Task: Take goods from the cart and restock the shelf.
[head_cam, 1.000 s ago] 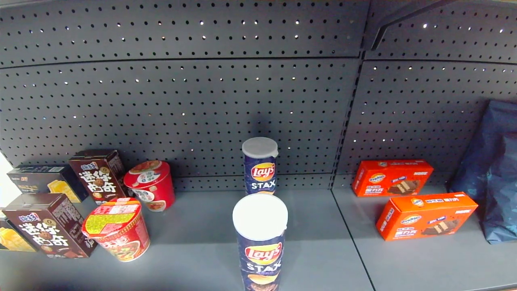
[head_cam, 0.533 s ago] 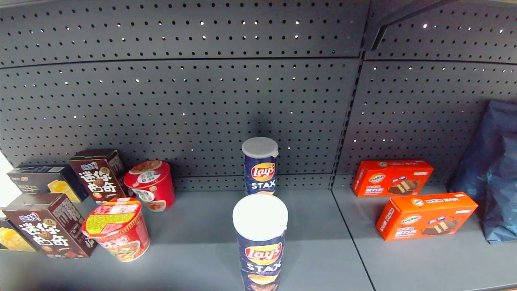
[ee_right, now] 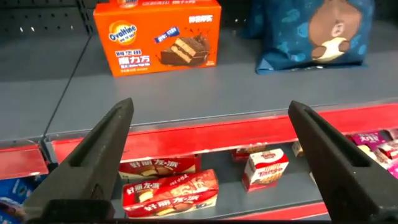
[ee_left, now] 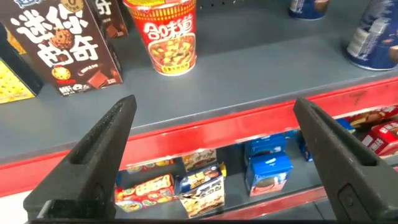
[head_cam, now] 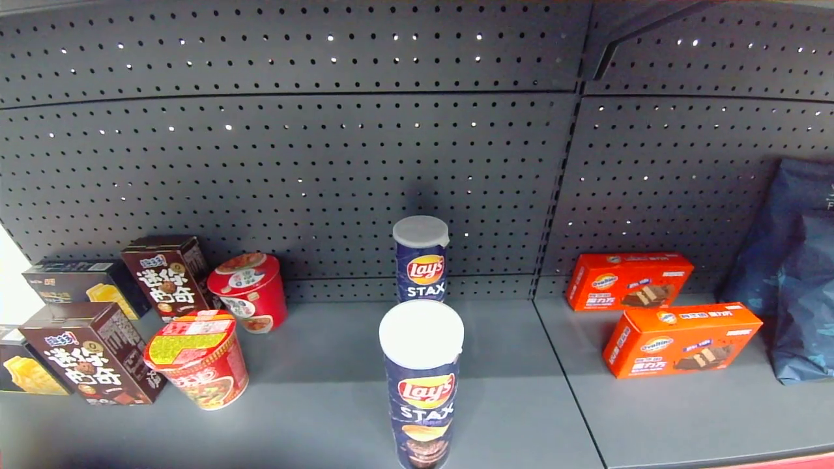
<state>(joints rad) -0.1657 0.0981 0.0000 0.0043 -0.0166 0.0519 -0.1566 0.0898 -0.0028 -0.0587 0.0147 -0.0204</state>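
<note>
The left gripper (ee_left: 214, 104) and the right gripper (ee_right: 211, 104) both stand apart and empty, so retreat from the shelf (head_cam: 313, 404) without touching the front chips can (head_cam: 421, 384).

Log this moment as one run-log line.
left claw: open, empty | right claw: open, empty | front chip can: upright on shelf | rear chip can: upright behind it | goods in hand: none

We are in a shop, facing a retail display. A grey metal shelf (head_cam: 313, 417) with a perforated back panel (head_cam: 293, 163) carries packaged snacks set label-outward: chip cans (head_cam: 421, 371), cup noodles (head_cam: 199, 358), orange boxes (head_cam: 677, 339) and brown boxes (head_cam: 88, 355). A red strip (ee_left: 205, 127) runs along the shelf's front edge, and more boxed goods (ee_left: 199, 183) sit underneath.
</note>
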